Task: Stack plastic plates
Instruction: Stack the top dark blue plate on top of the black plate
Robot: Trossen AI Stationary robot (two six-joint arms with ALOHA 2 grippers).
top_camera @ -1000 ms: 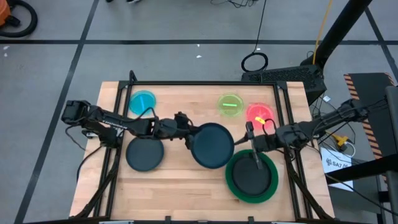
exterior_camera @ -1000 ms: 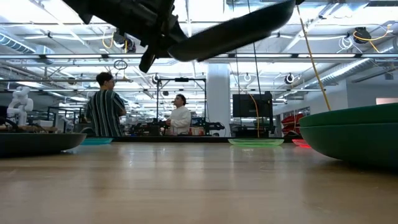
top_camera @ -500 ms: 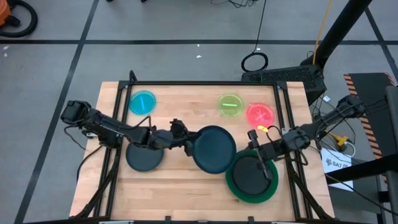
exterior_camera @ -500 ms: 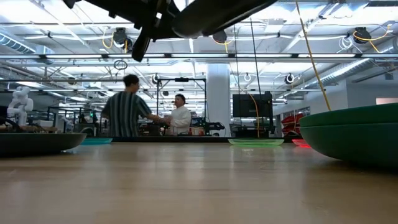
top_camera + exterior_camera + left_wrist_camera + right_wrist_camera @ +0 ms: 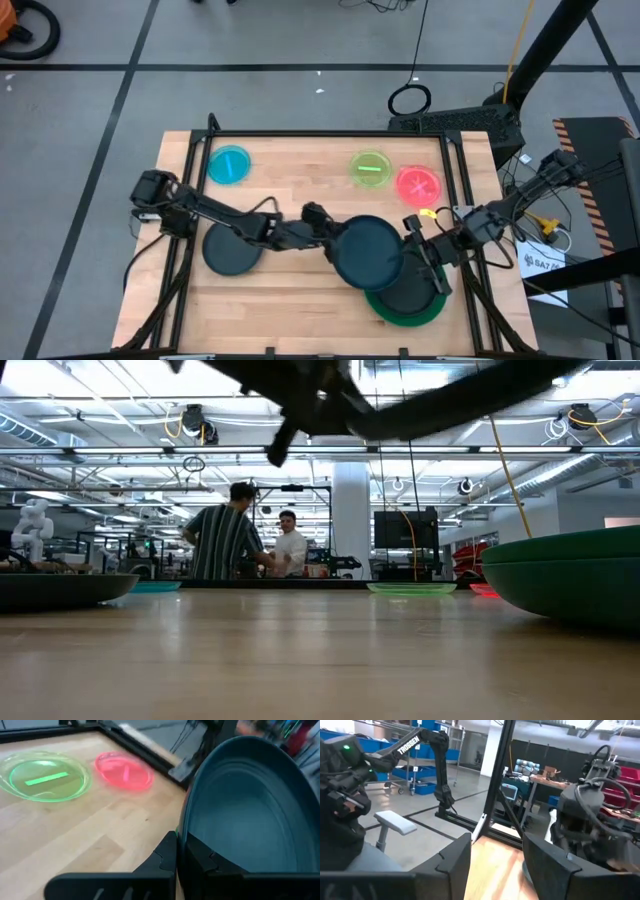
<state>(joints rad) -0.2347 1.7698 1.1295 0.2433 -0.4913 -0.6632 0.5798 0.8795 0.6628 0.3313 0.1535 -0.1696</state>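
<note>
Bright overhead ceiling lights, soft shadows, blurred wrist views.

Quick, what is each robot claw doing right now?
Left gripper: shut on the dark navy plate.
Right gripper: open, holding nothing, over the green plate.

- The left gripper (image 5: 330, 232), clamped on a navy plate (image 5: 367, 250), has carried it toward the bench's right edge; the plate now overlaps the green plate (image 5: 405, 308) stack from above, held in the air.
- The left arm has stretched farther across the bench.
- The right gripper (image 5: 428, 268) has moved toward the bench's front edge, over the right side of the green stack, fingers apart.
- In the low view, a person (image 5: 226, 541) in a striped shirt has walked right, up to a second person (image 5: 291, 547).
</note>
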